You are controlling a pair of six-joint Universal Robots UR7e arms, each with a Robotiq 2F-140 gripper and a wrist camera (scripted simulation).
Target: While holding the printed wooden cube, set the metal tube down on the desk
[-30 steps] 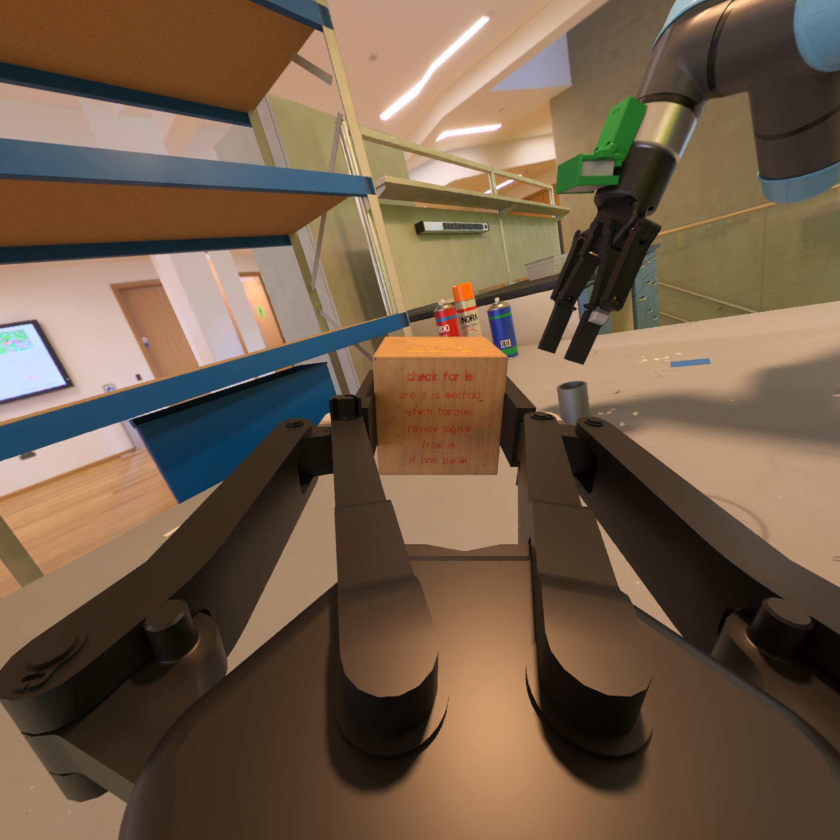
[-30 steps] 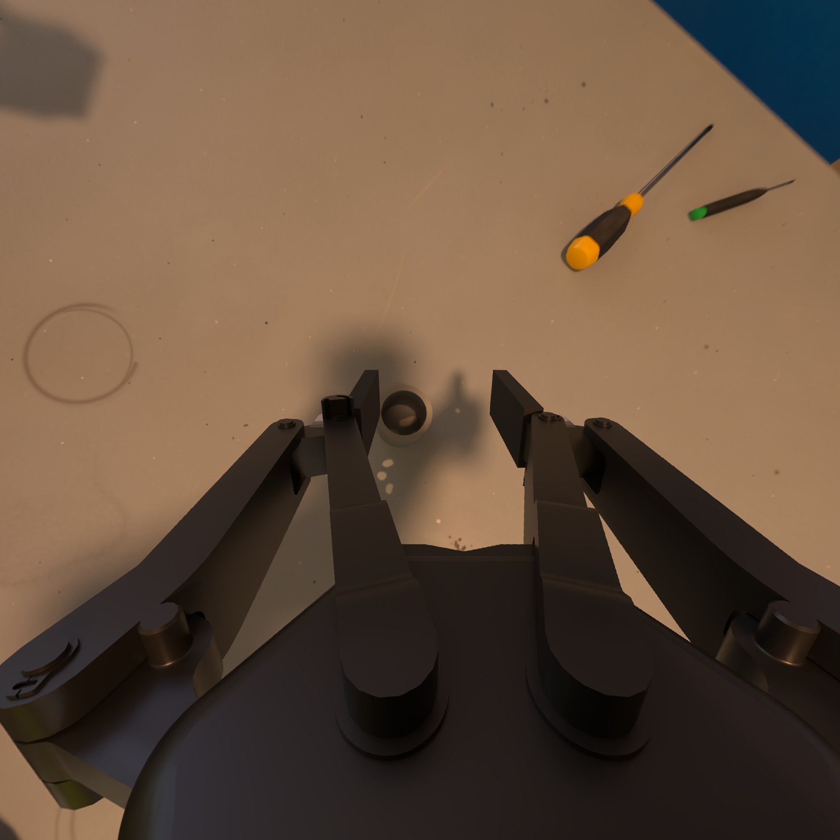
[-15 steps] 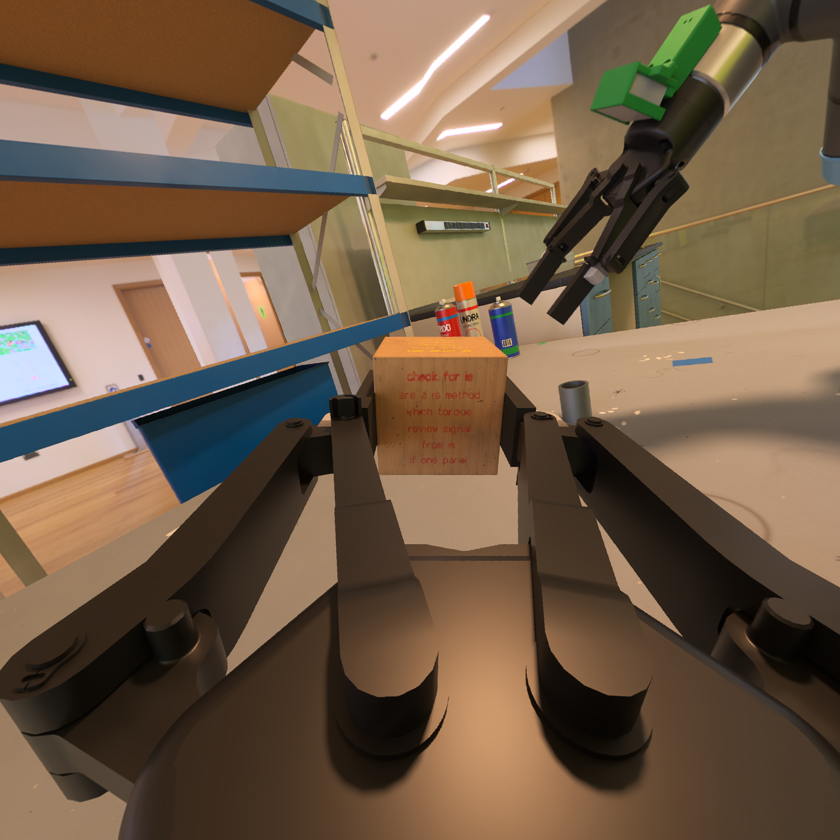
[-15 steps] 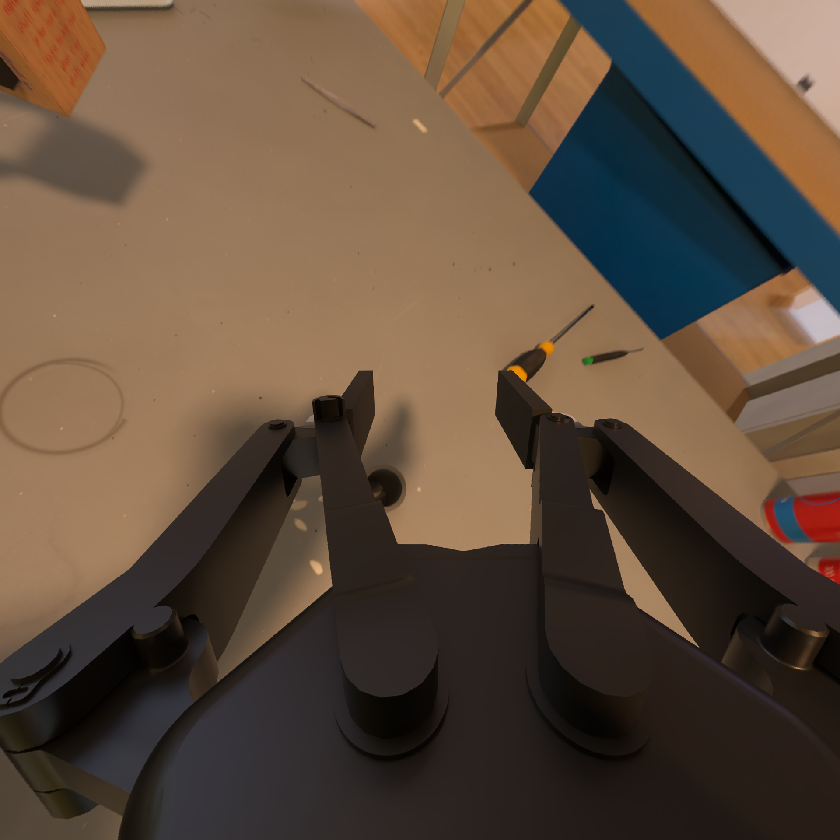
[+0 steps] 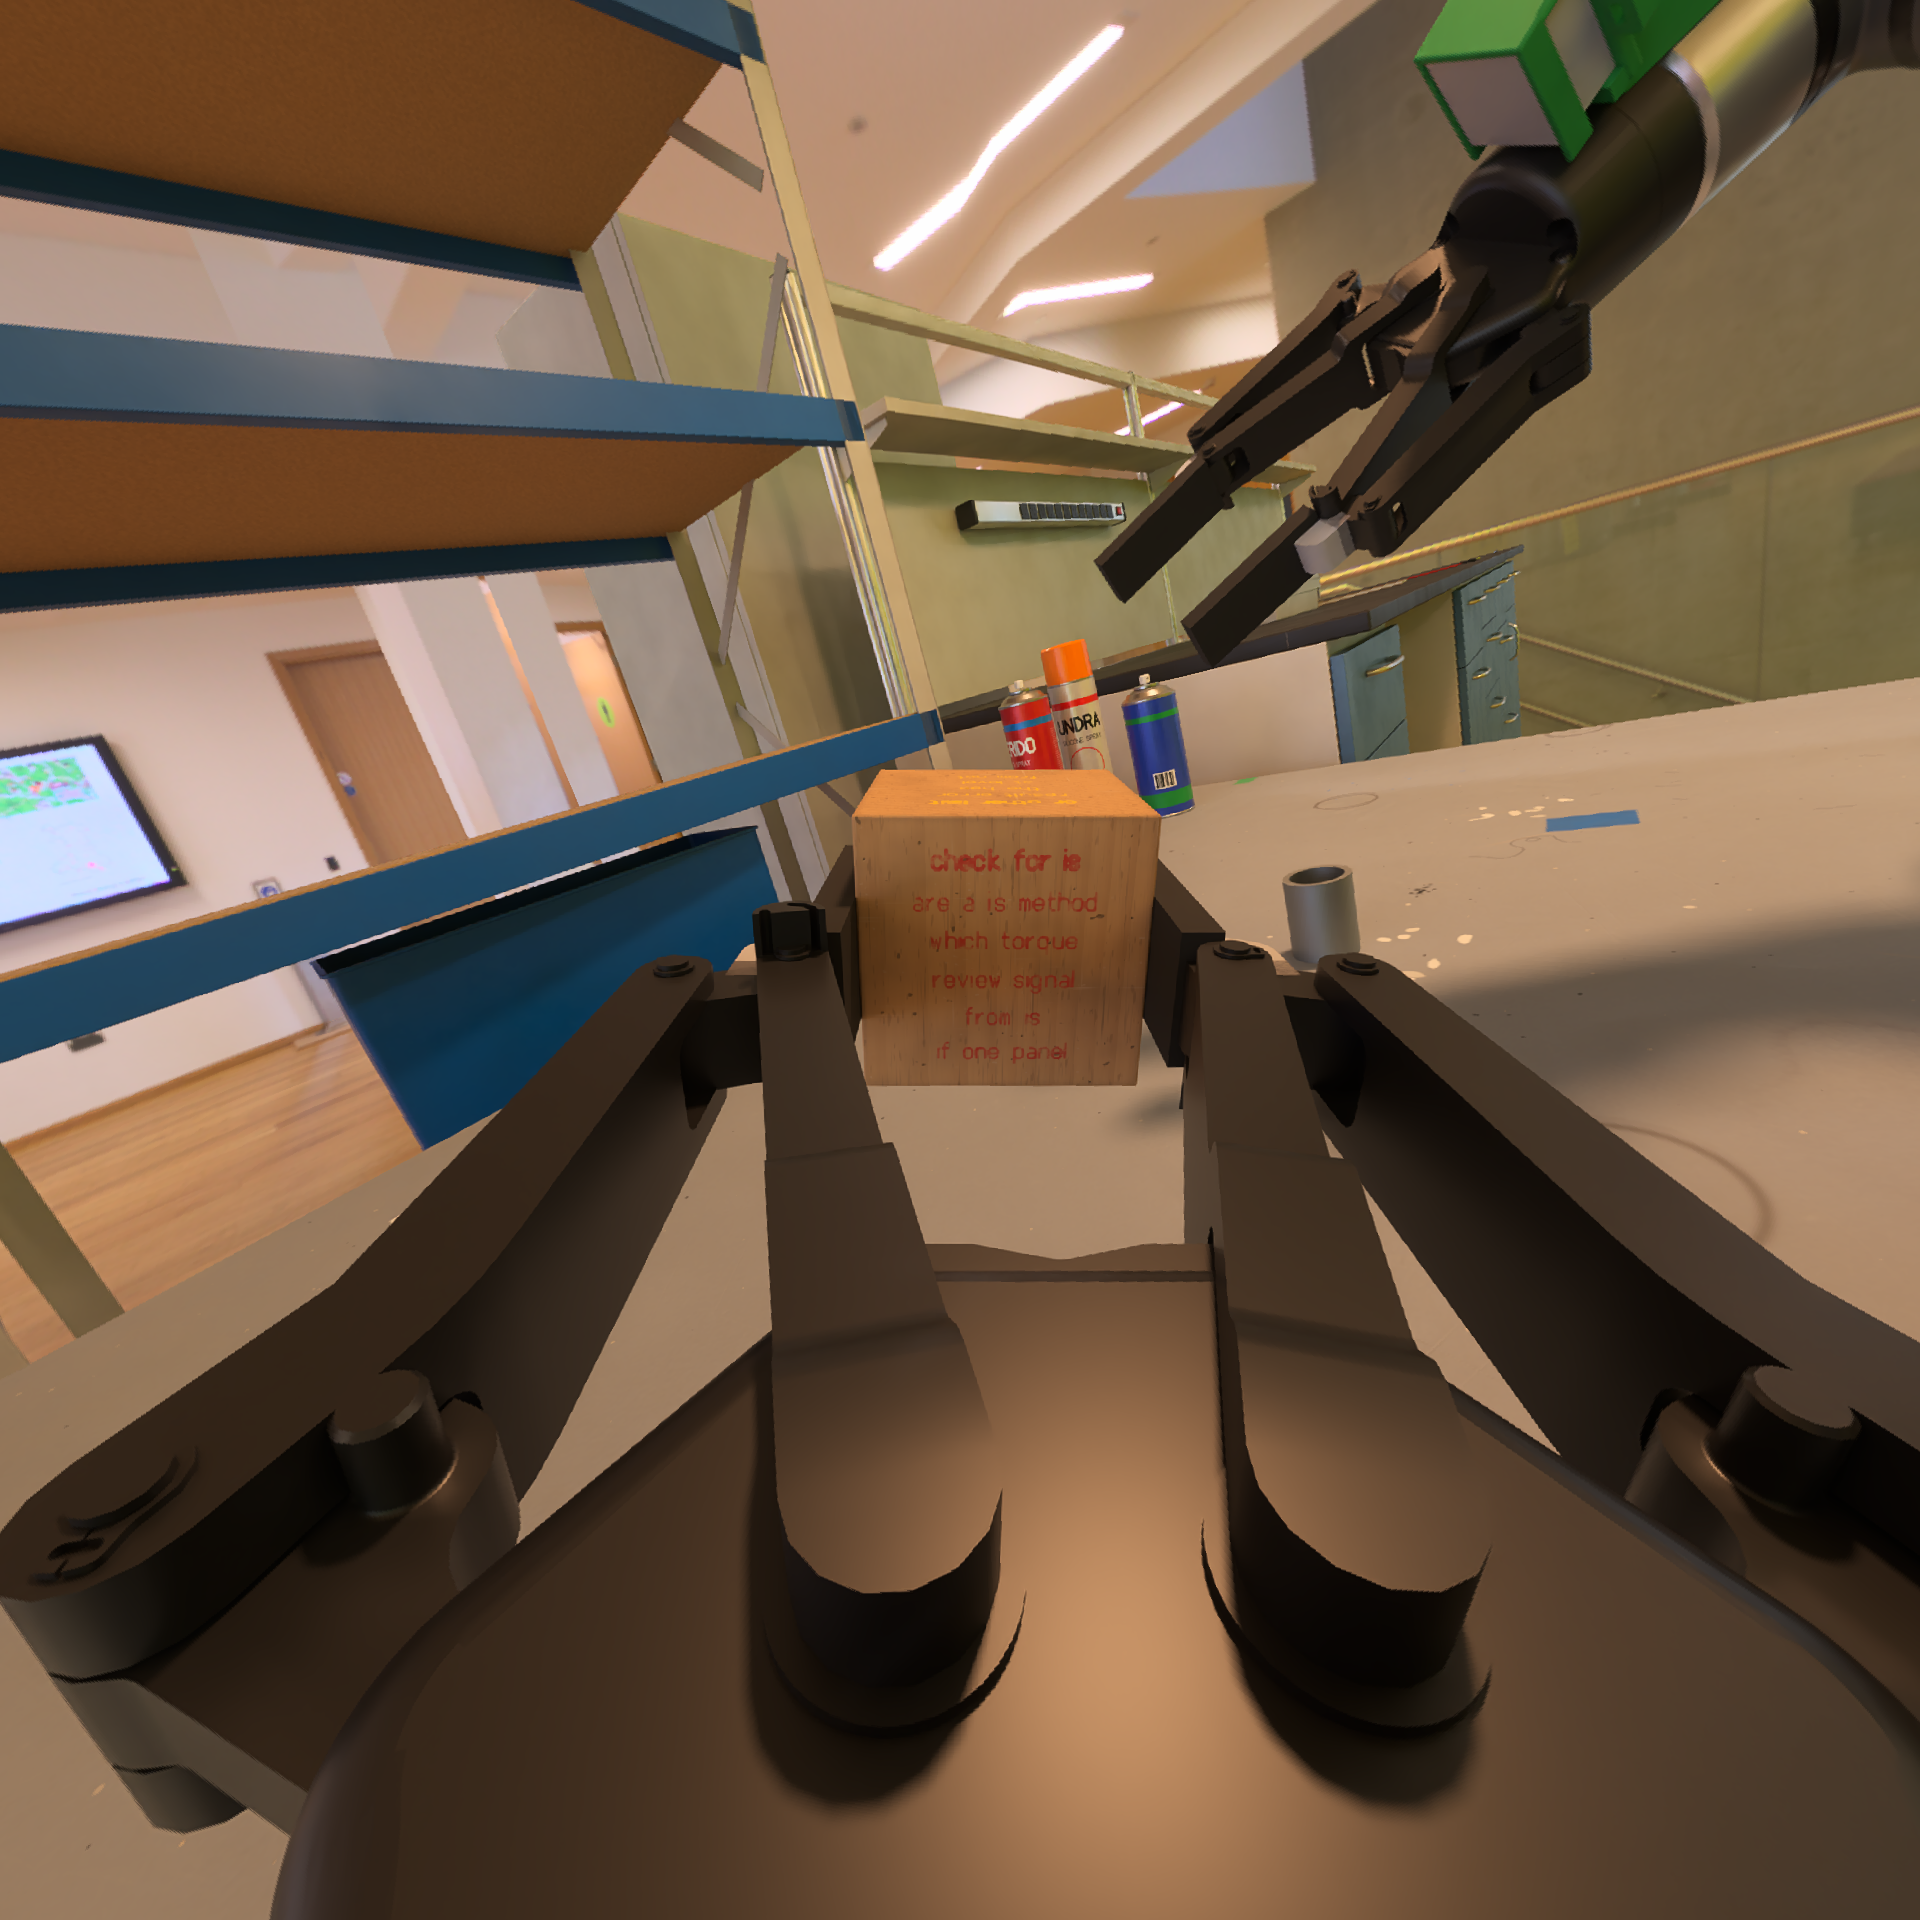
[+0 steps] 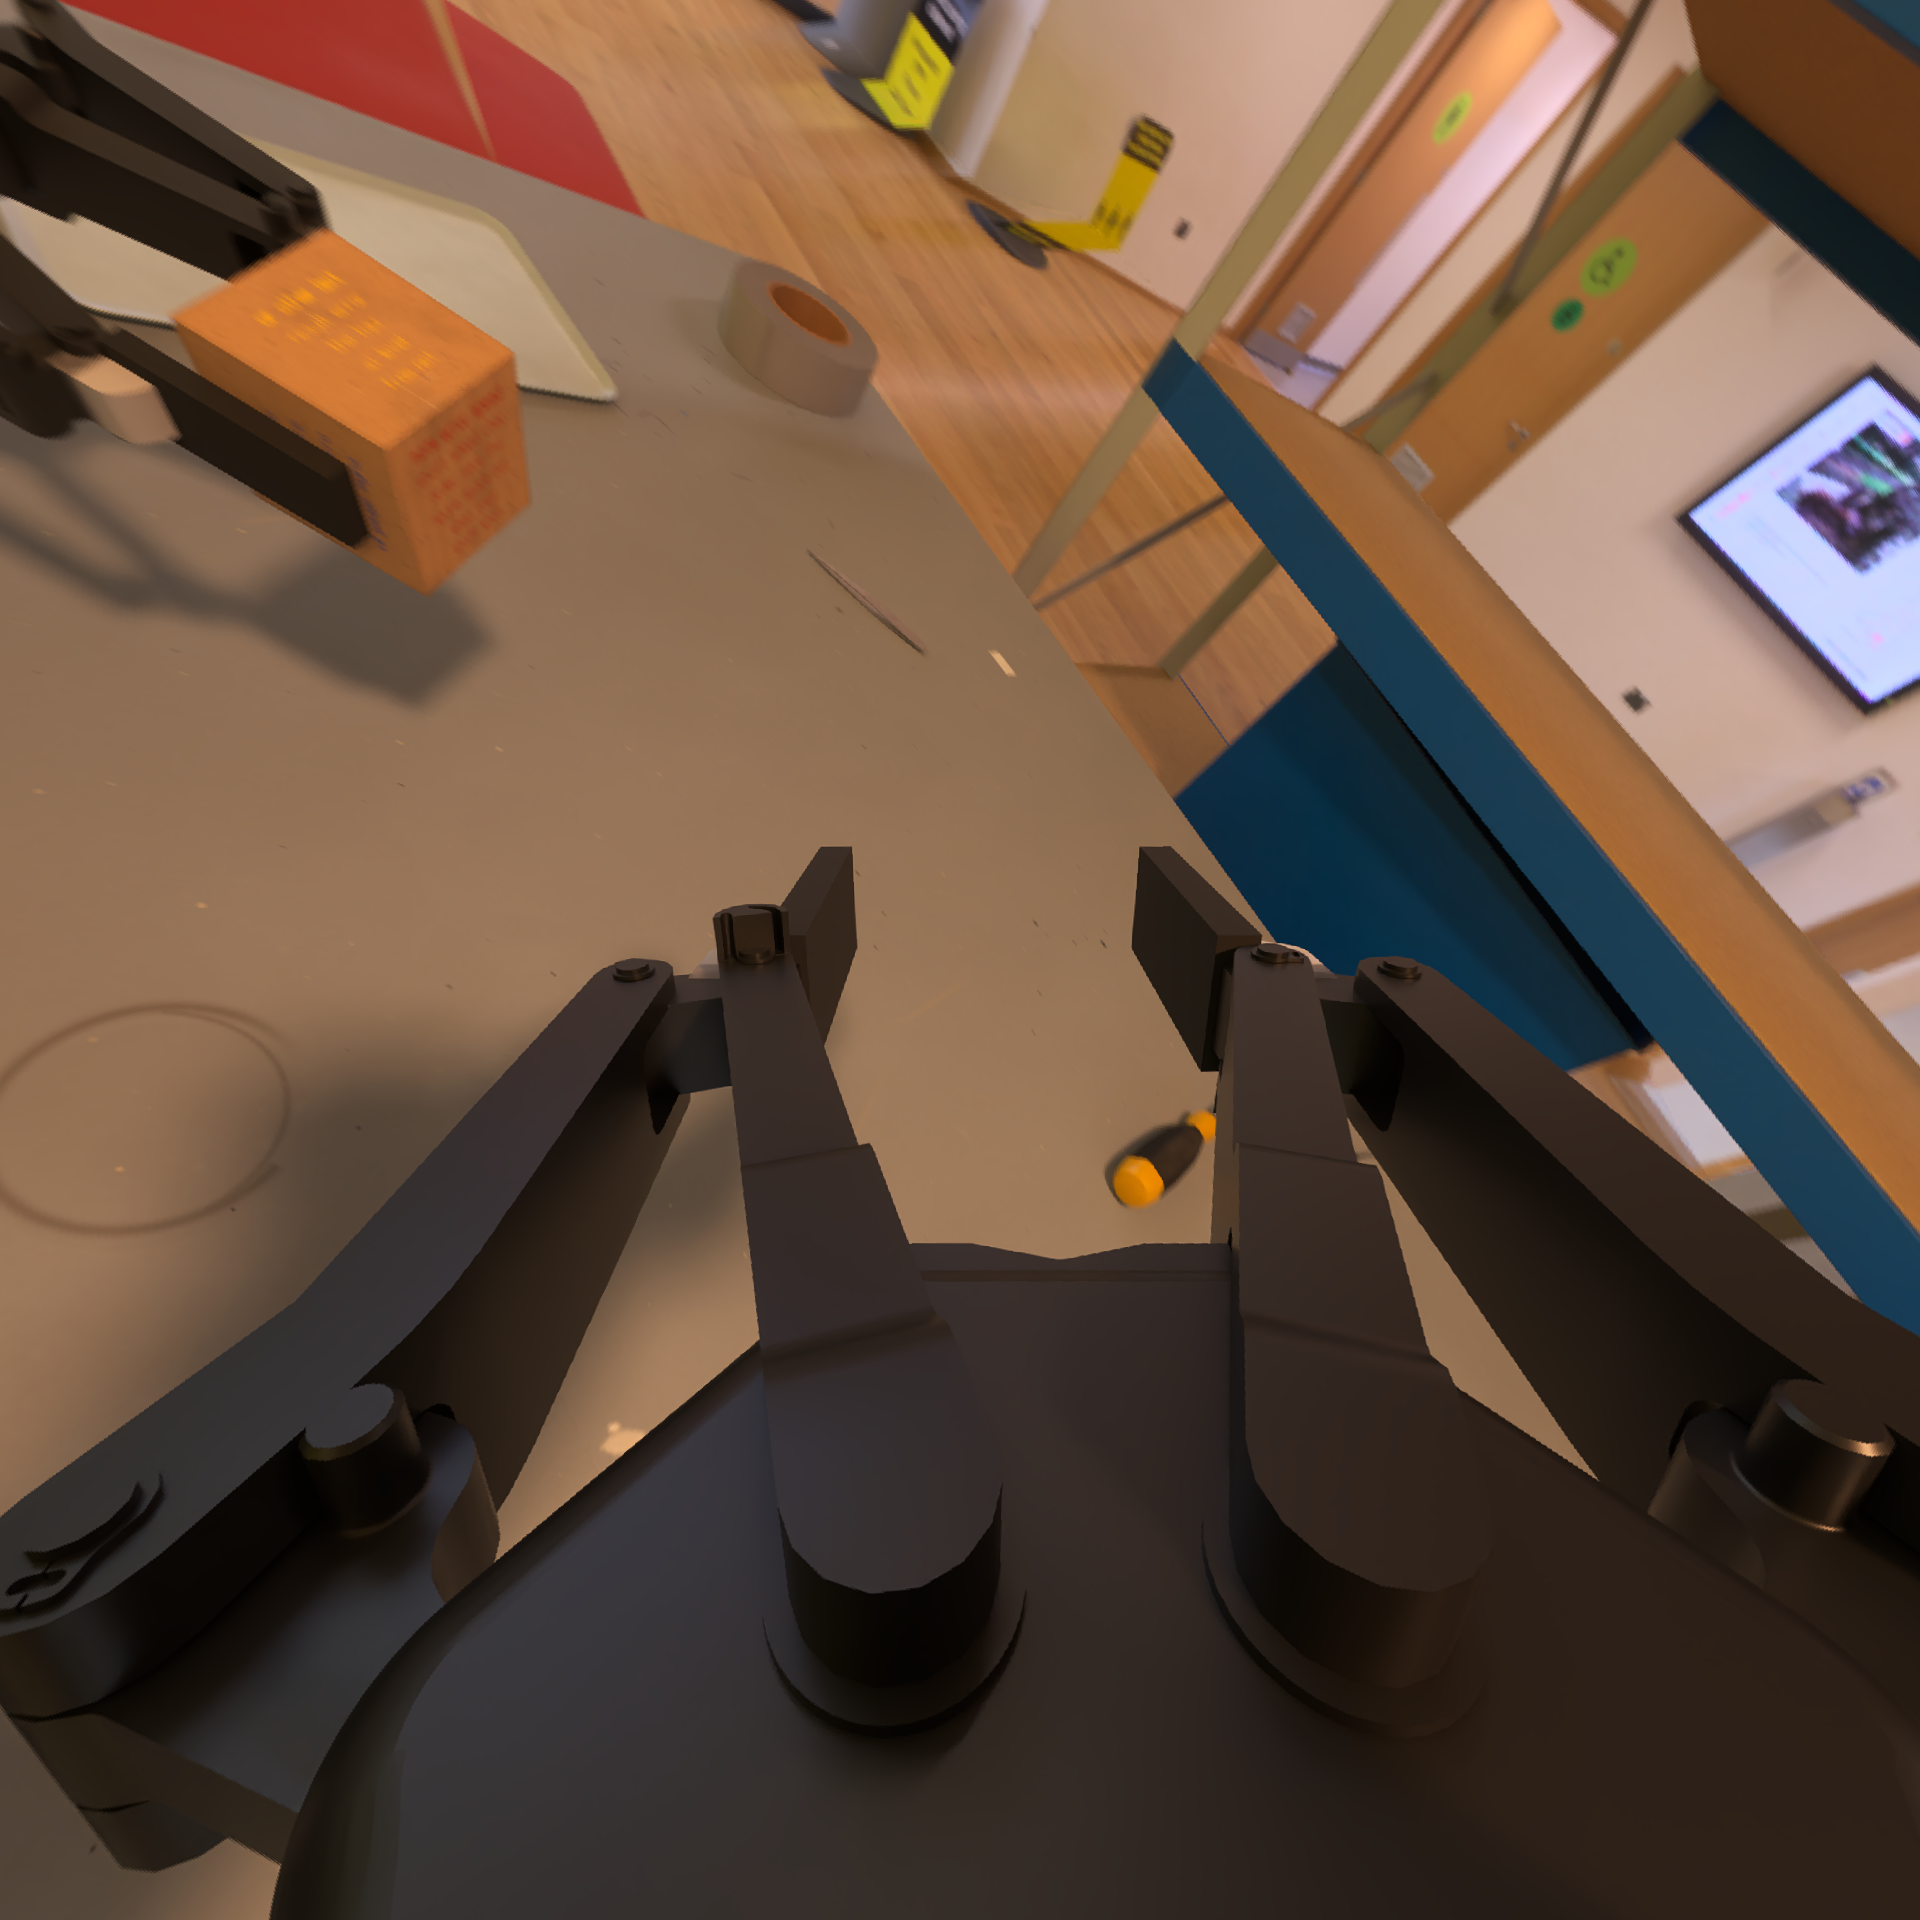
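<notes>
My left gripper [image 5: 1003,966] is shut on the printed wooden cube [image 5: 1006,935] and holds it a little above the desk [image 5: 1621,997]. The cube also shows in the right wrist view [image 6: 364,405], held by the left gripper's fingers [image 6: 260,457]. The short grey metal tube [image 5: 1320,912] stands upright on the desk to the right of the cube, free of any gripper. My right gripper [image 6: 992,925] is open and empty. In the left wrist view it [image 5: 1164,603] hangs high above the desk, up and left of the tube. The tube is hidden in the right wrist view.
Three spray cans [image 5: 1091,727] stand behind the cube. Blue shelving [image 5: 416,436] borders the desk's left side. An orange-handled screwdriver [image 6: 1153,1164], a tape roll [image 6: 795,338], a white tray [image 6: 499,281] and a thin metal pin [image 6: 868,603] lie on the desk.
My right gripper has risen away from the tube and tilted upward, still open. The tube stays standing on the desk. The left gripper and cube have not moved.
</notes>
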